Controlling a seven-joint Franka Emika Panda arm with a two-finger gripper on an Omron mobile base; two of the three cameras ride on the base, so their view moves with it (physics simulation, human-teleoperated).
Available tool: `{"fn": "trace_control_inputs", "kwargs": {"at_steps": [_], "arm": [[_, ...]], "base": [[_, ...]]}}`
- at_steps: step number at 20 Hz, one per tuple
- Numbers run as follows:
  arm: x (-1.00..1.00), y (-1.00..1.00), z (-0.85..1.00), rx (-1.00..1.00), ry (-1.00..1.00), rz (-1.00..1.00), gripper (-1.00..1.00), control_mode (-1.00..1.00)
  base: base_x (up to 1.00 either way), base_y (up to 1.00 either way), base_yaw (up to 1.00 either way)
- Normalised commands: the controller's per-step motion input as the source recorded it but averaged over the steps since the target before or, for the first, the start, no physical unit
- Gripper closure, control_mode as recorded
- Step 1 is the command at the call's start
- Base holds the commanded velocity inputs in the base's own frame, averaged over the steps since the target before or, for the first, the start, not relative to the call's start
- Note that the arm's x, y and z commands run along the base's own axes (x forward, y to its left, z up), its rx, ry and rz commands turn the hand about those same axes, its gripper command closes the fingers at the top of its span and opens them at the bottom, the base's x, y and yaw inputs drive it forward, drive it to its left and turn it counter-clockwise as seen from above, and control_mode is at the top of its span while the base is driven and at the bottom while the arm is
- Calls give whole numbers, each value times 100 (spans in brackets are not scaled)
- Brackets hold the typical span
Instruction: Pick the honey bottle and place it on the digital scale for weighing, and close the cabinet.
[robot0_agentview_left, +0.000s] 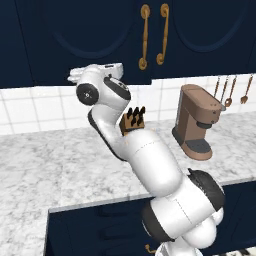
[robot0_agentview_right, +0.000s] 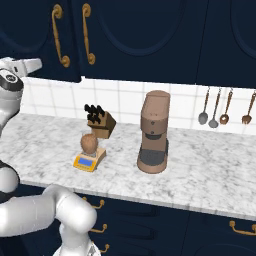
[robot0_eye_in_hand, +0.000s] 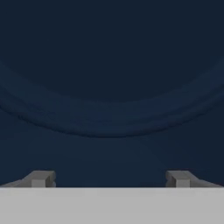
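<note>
Sitting on the digital scale (robot0_agentview_right: 89, 161): honey bottle (robot0_agentview_right: 89, 143), upright, midway back on the counter (robot0_agentview_right: 200, 170) just ahead of the knife block (robot0_agentview_right: 100, 122). Coffee machine (robot0_agentview_right: 154, 132) stands to the right of both, apart from them. Gripper (robot0_eye_in_hand: 110, 179) is up at the cabinet (robot0_agentview_right: 145, 35), looking straight at the arched door panel from close range; fingers (robot0_eye_in_hand: 41, 179) spread wide, nothing between them. Brass handles (robot0_agentview_left: 153, 36) sit side by side where the two doors meet. Utensils (robot0_agentview_right: 224, 107) hang on the tiled wall.
</note>
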Motion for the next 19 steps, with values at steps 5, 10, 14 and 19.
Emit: {"fn": "trace_control_inputs", "kwargs": {"at_steps": [5, 10, 14, 19], "arm": [[98, -52, 0, 15, 4, 21, -100, -100], [100, -21, 0, 6, 5, 12, -100, -100], [95, -29, 9, 7, 17, 5, -100, -100], [84, -45, 43, 5, 26, 3, -100, -100]], "base": [[0, 0, 0], [0, 0, 0], [0, 0, 0], [0, 0, 0]]}}
